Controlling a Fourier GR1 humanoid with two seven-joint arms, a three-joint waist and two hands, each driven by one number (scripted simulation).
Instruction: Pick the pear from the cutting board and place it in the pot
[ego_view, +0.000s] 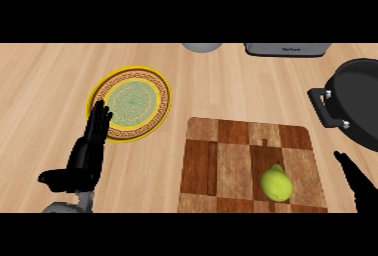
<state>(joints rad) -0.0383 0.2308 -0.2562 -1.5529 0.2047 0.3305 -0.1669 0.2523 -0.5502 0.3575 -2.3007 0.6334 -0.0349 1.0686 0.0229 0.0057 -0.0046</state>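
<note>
The right robot hand (356, 181) shows at the counter's near right edge, just beside the right edge of the cutting board (221, 150). Its fingers are straight and released, holding nothing. A narrow strip of bare wood lies between it and the board. The left robot hand (87, 150) stands near the counter's near left side, fingers straight and pointing away from the robot, thumb out to the left, also released and holding nothing. Its fingertips overlap the near left rim of the yellow plate (133, 102).

The pear (276, 183) lies on the cutting board near the board's near right corner, just left of the right robot hand and apart from it. The rest of the board is bare checkered wood.

The black pot (358, 100) sits at the counter's right edge, beyond the right robot hand, cut off by the view. One handle (325, 107) faces left toward the board's far right corner. Its inside cannot be seen well.

Open counter (44, 75) stretches between the plate and the board, and across the far side. At the far edge stand a grey round object (201, 47) and a grey appliance (286, 49), both partly cut off.
</note>
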